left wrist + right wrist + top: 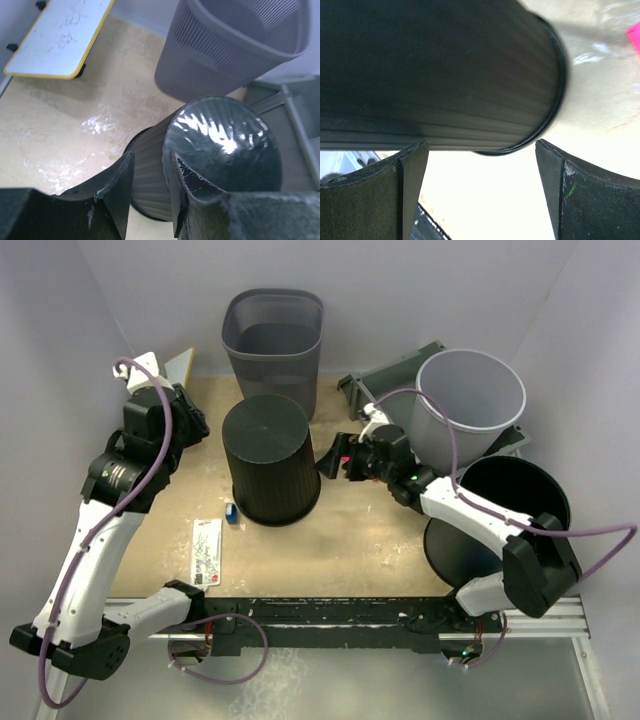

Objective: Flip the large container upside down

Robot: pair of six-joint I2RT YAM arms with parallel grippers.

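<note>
The large container is a black ribbed bin (268,462) standing upside down, base up, in the middle of the table. It also shows in the left wrist view (220,145) and in the right wrist view (445,75). My left gripper (196,426) is open and empty, a little to the left of the bin and apart from it; in its own view (148,195) the bin lies beyond the fingers. My right gripper (331,457) is open wide and empty, close to the bin's right side; its own view (482,195) shows the bin's rim just ahead.
A grey mesh bin (273,345) stands at the back. A light grey bucket (470,400) sits in a grey tray (385,390) at back right, a black bin (515,505) at right. A pink object (346,453), a blue piece (231,510), a white card (207,550) and a yellow-edged board (60,35) lie around.
</note>
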